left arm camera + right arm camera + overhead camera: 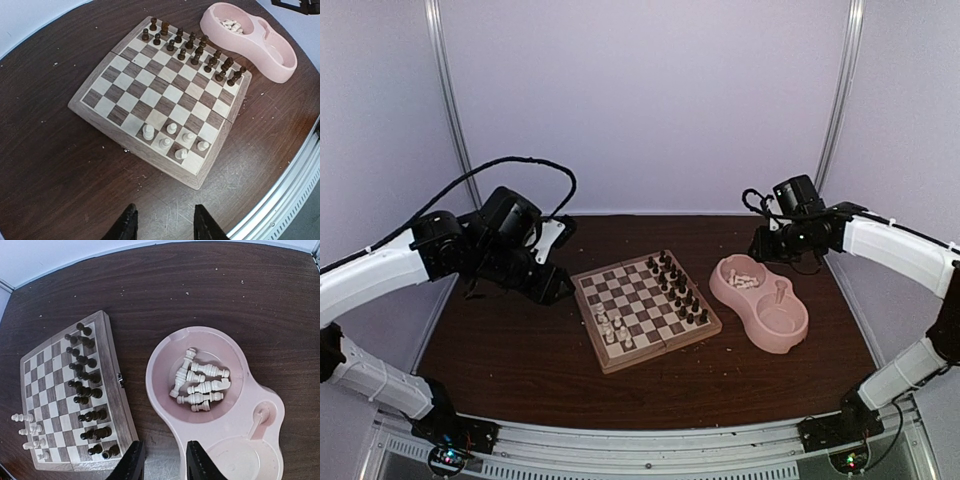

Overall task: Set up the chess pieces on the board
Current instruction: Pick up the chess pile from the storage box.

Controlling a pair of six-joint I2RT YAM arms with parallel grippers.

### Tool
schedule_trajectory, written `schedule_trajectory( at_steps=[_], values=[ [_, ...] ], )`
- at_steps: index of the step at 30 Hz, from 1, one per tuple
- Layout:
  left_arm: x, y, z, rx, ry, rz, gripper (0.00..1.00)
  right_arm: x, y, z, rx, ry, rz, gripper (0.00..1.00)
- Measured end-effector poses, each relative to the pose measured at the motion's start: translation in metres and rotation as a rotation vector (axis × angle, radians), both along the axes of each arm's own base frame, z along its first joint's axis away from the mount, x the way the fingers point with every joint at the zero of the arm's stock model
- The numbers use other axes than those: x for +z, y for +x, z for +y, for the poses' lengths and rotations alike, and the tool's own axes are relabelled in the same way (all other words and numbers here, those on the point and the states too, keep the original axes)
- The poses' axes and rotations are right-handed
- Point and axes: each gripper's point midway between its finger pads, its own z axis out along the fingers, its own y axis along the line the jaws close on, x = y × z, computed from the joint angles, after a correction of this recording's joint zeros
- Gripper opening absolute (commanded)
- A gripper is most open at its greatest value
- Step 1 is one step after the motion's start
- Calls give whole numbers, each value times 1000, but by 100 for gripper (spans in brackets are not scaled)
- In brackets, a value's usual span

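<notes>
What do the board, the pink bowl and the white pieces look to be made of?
The board looks like wood, matt: grain shows in its pale border. The pink bowl looks like moulded plastic: smooth, rounded, one piece, faint sheen. The chess pieces in it look like turned pale wood, but plastic cannot be ruled out.

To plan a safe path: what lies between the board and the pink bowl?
Nothing: only a bare strip of dark table separates the board and the pink bowl, as the right wrist view shows clearly.
</notes>
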Motion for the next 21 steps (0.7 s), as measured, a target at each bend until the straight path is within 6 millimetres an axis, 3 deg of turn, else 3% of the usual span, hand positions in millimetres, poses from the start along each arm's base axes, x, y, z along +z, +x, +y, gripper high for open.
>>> schedule_trajectory(
  at_steps=[2, 5, 6, 16, 21],
  values=[
    [-5, -1, -3, -10, -31, -10, 52, -8, 14, 1, -9, -12, 22, 32],
    [-9, 0, -4, -6, -54, -30, 90, -20, 27, 1, -16, -26, 47, 31],
    [-9, 2, -3, 0, -59, -43, 97, -25, 31, 2, -15, -31, 55, 31],
    [11, 24, 14, 110, -136, -200, 98, -86, 61, 11, -12, -59, 166, 27],
    [29, 35, 11, 108, -165, -287, 98, -104, 75, 12, -16, -75, 194, 26]
  ],
)
